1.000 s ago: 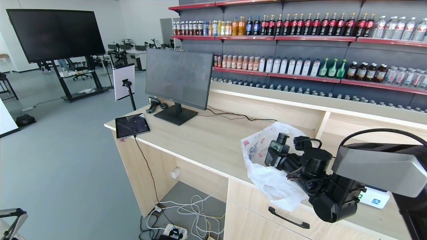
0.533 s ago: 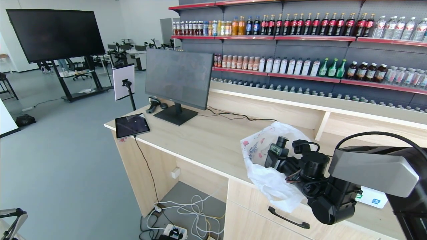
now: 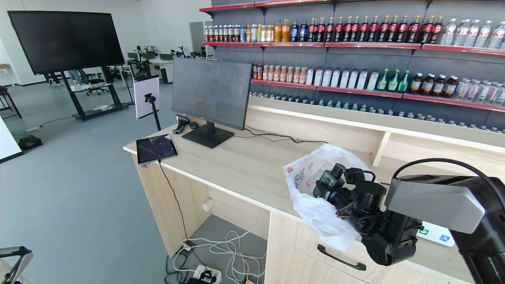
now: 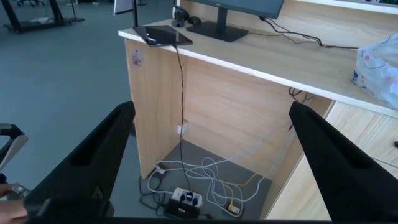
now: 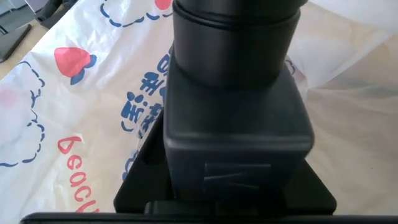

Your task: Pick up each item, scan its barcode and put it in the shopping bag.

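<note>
The white shopping bag [image 3: 315,209], printed in red and blue, sits open on the wooden counter [image 3: 244,165] near its front edge. My right gripper [image 3: 322,188] hangs at the bag's mouth, with its tip down inside against the plastic. In the right wrist view a black block topped by a cylinder [image 5: 236,124] sits close to the camera, over the printed bag [image 5: 74,112]. I cannot tell whether that black shape is the gripper or something it holds. My left gripper [image 4: 211,168] is raised beside the counter, open, with nothing between its fingers [image 4: 93,168]. The bag [image 4: 379,68] lies far off to its side.
A monitor [image 3: 213,92], a tablet [image 3: 156,149] and a handheld scanner [image 3: 181,125] stand at the counter's left end. A white payment stand [image 3: 438,234] sits behind my right arm. A drawer handle [image 3: 341,258] juts out below the bag. Cables [image 4: 211,186] lie on the floor, and bottle shelves [image 3: 355,79] stand behind.
My right arm has sunk a little and shifted left, bringing its wrist closer into the bag's mouth. The bag and the rest of the counter have stayed put.
</note>
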`<state>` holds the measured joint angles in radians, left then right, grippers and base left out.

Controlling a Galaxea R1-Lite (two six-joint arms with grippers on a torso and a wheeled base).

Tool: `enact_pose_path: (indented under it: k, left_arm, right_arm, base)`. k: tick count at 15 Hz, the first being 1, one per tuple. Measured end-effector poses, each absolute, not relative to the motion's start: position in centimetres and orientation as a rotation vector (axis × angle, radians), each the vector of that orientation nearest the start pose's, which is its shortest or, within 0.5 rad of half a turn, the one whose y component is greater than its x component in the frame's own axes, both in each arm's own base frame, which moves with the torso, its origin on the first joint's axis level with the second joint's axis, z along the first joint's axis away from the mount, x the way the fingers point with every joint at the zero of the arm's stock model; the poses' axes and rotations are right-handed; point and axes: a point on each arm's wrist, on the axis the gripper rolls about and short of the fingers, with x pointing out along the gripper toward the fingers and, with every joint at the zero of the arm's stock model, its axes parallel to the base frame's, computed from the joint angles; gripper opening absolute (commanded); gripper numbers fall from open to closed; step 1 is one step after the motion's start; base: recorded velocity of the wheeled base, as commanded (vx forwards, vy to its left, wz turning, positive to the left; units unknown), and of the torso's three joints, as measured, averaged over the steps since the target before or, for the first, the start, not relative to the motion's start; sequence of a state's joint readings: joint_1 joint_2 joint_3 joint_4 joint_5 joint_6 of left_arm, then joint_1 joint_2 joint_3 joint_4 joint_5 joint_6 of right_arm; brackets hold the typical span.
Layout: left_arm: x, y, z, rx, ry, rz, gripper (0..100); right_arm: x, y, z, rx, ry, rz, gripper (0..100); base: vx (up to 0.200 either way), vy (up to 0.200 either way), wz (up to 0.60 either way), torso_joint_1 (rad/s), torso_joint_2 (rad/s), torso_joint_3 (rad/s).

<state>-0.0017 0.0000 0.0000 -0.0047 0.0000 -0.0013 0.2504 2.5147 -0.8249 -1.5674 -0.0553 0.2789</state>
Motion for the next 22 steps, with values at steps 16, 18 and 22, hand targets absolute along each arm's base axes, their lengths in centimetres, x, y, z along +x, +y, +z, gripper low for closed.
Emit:
enact_pose_path:
  k: [16, 18, 22]
  left_arm:
    - [-2.3, 0.0, 7.6, -0.003, -0.004, -0.002, 100]
    - [-2.3, 0.0, 7.6, -0.003, -0.004, -0.002, 100]
    - [-2.3, 0.0, 7.6, -0.003, -0.005, -0.002, 100]
  right_arm:
    - [37.8, 8.6, -0.4, 0.244, 0.132, 0.102, 100]
    - [37.3, 8.3, 0.5, 0.239, 0.124, 0.098, 100]
    - [36.7, 8.1, 2.3, 0.243, 0.090, 0.078, 100]
  base:
    - [0.000, 0.000, 0.00, 0.000, 0.00, 0.000]
    - [0.000, 0.000, 0.00, 0.000, 0.00, 0.000]
    - [0.000, 0.000, 0.00, 0.000, 0.00, 0.000]
